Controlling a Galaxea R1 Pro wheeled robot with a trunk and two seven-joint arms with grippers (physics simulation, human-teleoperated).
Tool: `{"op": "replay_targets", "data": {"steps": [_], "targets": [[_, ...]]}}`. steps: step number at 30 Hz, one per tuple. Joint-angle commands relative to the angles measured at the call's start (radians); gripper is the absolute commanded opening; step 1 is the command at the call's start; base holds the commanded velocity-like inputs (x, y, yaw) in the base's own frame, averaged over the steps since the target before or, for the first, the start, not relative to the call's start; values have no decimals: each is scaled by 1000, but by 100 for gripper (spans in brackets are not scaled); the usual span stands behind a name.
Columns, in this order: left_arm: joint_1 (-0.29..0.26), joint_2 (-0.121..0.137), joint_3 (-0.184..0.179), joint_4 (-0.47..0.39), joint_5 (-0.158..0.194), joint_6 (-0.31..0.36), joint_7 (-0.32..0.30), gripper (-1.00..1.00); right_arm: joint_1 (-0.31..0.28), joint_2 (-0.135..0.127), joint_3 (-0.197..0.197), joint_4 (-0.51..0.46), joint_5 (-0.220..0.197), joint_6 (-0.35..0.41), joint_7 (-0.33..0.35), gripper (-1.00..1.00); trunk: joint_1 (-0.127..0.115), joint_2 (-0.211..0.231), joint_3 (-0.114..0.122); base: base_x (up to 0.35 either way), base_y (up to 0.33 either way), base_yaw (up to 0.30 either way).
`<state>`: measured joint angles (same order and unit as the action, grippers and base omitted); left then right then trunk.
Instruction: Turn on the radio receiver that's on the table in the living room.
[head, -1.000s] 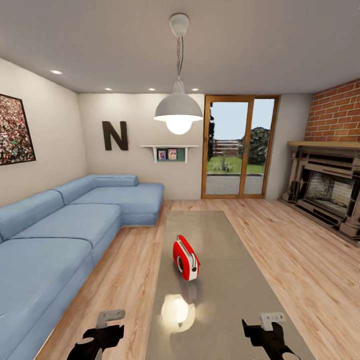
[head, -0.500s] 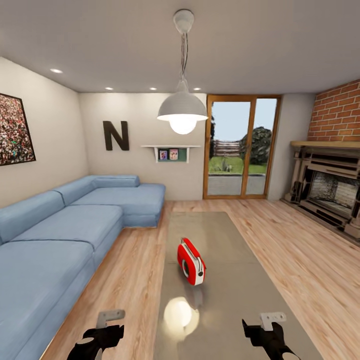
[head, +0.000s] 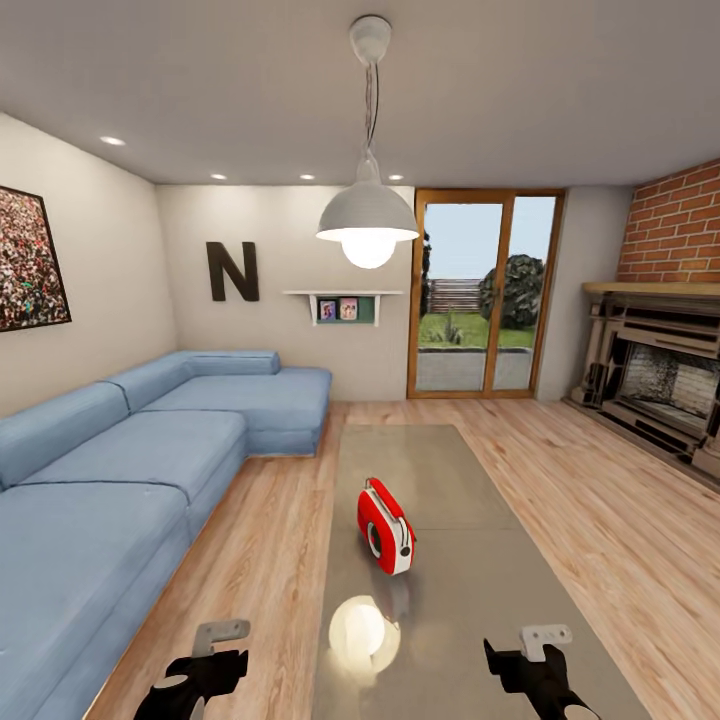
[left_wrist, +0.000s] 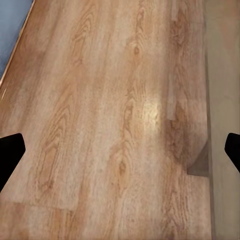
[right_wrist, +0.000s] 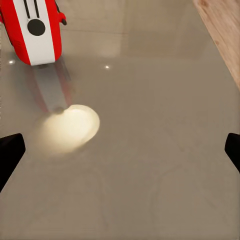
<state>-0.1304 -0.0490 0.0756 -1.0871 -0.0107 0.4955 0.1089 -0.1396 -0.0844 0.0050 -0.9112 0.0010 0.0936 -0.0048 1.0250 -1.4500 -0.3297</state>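
Ahead: red radio receiver (head: 386, 525) upright on the glossy desk (head: 480, 600).
Well beyond the right claw (head: 520, 655), ahead and toward the left claw (head: 212, 655); both claws spread wide, holding nothing, right over desk, left over floor (left_wrist: 100, 125).

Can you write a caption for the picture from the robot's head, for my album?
Red radio receiver stands on the shiny grey table, beyond the robot's two hands, in a living room with a blue sofa.
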Motion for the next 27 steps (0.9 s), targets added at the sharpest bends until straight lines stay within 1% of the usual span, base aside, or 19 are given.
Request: {"op": "replay_targets", "data": {"steps": [1,7,27], "targets": [[0,0,0,0,0,0,0,100,0,0,0,0,0,0,0,100,0,0,0,0,0,0],[0,0,0,0,0,0,0,100,0,0,0,0,-1,0,0,100,0,0,-6,0,0,0],[0,0,0,1,0,0,0,100,0,0,-1,0,-1,0,0,100,0,0,-38,0,0,0]]}}
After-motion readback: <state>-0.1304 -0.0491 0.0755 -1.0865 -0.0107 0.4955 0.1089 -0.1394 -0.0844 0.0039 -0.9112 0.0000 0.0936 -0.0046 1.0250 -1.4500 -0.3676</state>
